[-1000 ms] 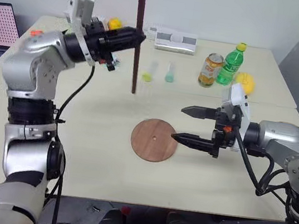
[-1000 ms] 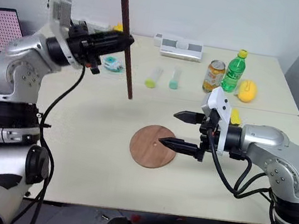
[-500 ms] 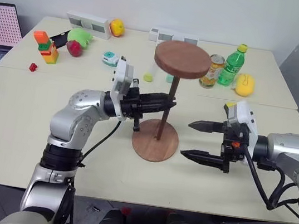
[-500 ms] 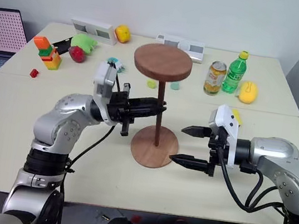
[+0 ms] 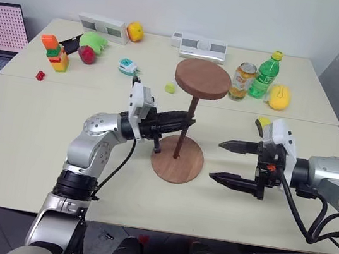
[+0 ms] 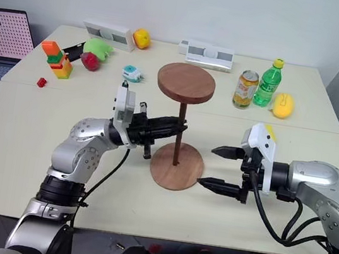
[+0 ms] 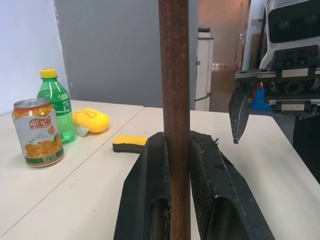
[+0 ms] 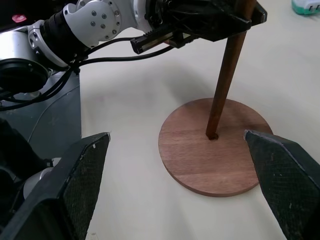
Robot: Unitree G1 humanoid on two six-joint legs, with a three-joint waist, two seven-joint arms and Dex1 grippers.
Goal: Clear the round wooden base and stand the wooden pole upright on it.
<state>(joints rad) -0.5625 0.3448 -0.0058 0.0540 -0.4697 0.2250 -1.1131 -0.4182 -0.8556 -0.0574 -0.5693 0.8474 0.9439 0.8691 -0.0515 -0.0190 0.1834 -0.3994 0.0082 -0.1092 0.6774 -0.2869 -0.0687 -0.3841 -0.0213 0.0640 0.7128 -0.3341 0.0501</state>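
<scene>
The round wooden base [image 5: 190,166] lies flat near the table's middle with nothing else on it. The wooden pole [image 5: 184,129] stands on it, leaning slightly, and its lower end sits at the centre hole [image 8: 212,135]. Its round disc head [image 5: 203,79] is on top. My left gripper [image 5: 182,122] reaches in from the left and is shut on the pole at mid height; the black fingers [image 7: 145,200] clamp the rod [image 7: 175,100]. My right gripper [image 5: 226,163] hovers open just right of the base, empty, one finger above the other.
An orange drink can [image 5: 243,80], a green bottle [image 5: 264,73] and a yellow fruit [image 5: 279,97] stand at the back right, with a yellow sponge [image 5: 262,124] nearer. White boxes [image 5: 202,46] line the far edge. Toy fruit and blocks [image 5: 85,47] and a laptop [image 5: 2,32] are at the left.
My left gripper has brought the pole down from high above the table, so its foot now rests on the base. The right gripper stayed open and barely shifted.
</scene>
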